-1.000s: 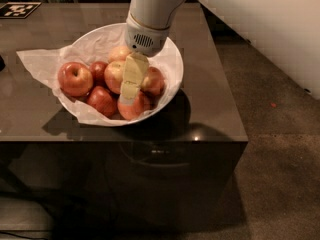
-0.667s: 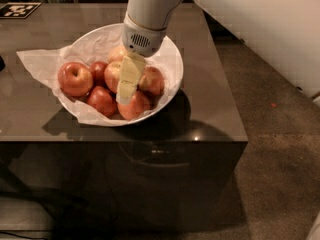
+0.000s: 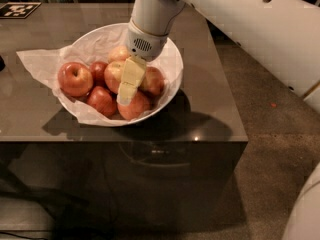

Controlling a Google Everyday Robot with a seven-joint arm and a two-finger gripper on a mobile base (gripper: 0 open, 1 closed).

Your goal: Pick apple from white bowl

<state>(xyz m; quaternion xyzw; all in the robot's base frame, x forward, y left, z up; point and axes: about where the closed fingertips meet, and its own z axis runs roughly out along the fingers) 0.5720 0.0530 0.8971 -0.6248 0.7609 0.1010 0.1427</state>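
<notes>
The tool point(image 3: 127, 95) is down in the bowl point(image 3: 173, 69), just beside the apple point(image 3: 113, 76), which lies there, not yet lifted. Whether the tool grips it, I cannot tell.

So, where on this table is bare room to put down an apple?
Bare table lies right of the white bowl, up to the edge, and behind it, toward the marker tag. The front strip is narrower. Crowded: the bowl itself, full of apples, with the pincer down among them.
</notes>
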